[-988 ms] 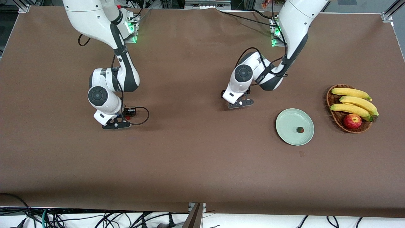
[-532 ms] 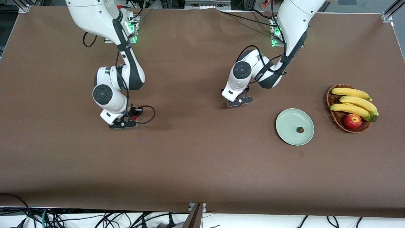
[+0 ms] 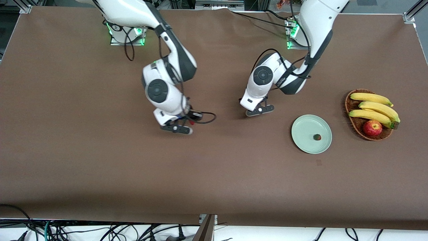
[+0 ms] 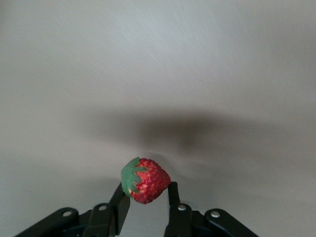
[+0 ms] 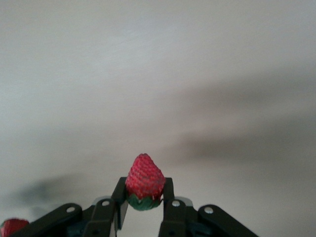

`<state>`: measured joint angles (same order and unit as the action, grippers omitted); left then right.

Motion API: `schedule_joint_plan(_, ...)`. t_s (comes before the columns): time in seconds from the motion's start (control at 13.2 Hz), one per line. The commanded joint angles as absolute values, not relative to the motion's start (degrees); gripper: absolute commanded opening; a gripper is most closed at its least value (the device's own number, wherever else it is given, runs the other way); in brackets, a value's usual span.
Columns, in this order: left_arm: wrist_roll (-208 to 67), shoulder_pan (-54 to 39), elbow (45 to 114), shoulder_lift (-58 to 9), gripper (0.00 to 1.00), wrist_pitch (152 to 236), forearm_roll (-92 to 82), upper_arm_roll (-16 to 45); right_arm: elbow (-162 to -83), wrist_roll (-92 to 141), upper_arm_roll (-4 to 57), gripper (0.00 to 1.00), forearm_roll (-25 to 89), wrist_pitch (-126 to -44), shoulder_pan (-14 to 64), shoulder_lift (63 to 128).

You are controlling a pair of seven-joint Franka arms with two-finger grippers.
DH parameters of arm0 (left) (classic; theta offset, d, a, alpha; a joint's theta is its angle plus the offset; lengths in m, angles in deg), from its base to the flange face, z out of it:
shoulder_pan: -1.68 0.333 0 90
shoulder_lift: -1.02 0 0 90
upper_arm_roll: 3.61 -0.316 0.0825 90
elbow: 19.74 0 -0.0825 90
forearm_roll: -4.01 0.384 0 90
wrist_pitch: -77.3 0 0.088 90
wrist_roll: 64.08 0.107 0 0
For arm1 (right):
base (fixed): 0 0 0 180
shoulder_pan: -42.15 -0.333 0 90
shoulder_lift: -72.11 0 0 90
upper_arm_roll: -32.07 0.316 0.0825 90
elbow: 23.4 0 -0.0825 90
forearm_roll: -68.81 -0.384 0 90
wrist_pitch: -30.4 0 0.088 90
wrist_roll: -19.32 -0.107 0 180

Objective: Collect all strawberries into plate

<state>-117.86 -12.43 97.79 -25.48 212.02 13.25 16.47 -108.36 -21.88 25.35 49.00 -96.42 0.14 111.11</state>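
Observation:
My left gripper (image 3: 260, 110) is over bare table a little way from the plate (image 3: 302, 129), toward the right arm's end. In the left wrist view it (image 4: 146, 190) is shut on a red strawberry (image 4: 145, 180) with a green top. My right gripper (image 3: 180, 128) is over the middle of the table. In the right wrist view it (image 5: 144, 185) is shut on a second strawberry (image 5: 144, 177), tip outward; the berry shows as a red spot in the front view (image 3: 191, 123). A third strawberry (image 3: 317, 137) lies in the pale mint-green plate.
A brown wicker basket (image 3: 351, 118) with three bananas (image 3: 374, 107) and a red apple (image 3: 372, 128) stands beside the plate toward the left arm's end. Brown cloth covers the whole table.
My right arm has swung a long way toward the middle of the table with its strawberry. My left gripper has shifted slightly toward the plate. The plate and basket have not moved.

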Motion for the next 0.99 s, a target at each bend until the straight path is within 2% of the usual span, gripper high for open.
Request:
schedule_joint_plan(0.0, -107.3, -6.3, 92.7, -21.7, 0.0, 200.7, 13.9, 16.9, -102.3, -30.6, 25.7, 0.06, 47.8, -102.6, -3.3, 117.3)
schedule_joint_plan(0.15, -96.7, -1.9, 90.1, -21.9, 0.0, 197.1, 14.0, 16.6, -102.1, -40.0, 26.1, 0.07, 47.8, -112.3, -7.4, 120.5)
schedule_joint_plan(0.3, -86.0, 3.0, 90.1, -23.5, 0.0, 198.1, 15.2, 16.5, -100.8, -50.1, 26.9, 0.14, 47.8, -121.8, -11.2, 123.8)
schedule_joint_plan(0.46, -79.1, 8.5, 90.3, -25.9, 0.0, 200.8, 18.1, 16.7, -100.7, -59.2, 27.0, 0.56, 47.9, -128.7, -13.1, 125.2)
schedule_joint_plan(0.53, -76.1, 9.5, 90.3, -27.0, 0.0, 202.4, 18.2, 16.6, -101.0, -59.6, 26.9, 0.76, 47.7, -127.9, -12.5, 124.1)
schedule_joint_plan(0.61, -73.9, 11.1, 90.2, -27.5, 0.01, 203.2, 18.2, 16.6, -100.8, -59.5, 26.7, 0.87, 48.1, -123.2, -11.0, 123.0)
schedule_joint_plan(0.68, -73.1, 11.5, 90.2, -27.4, 0.01, 203.2, 18.2, 16.8, -100.6, -58.0, 26.4, 0.9, 48.8, -117.1, -9.4, 121.2)
schedule_joint_plan(0.76, -73.2, 11.4, 90.1, -27.0, 0.09, 202.6, 18.2, 17.0, -100.7, -54.0, 26.4, 0.91, 48.9, -112.5, -7.9, 119.1)
schedule_joint_plan(0.91, -73.7, 11.0, 89.9, -26.0, 0.18, 202.5, 17.4, 17.5, -100.7, -46.9, 26.3, 0.96, 49.2, -102.3, -3.9, 115.5)
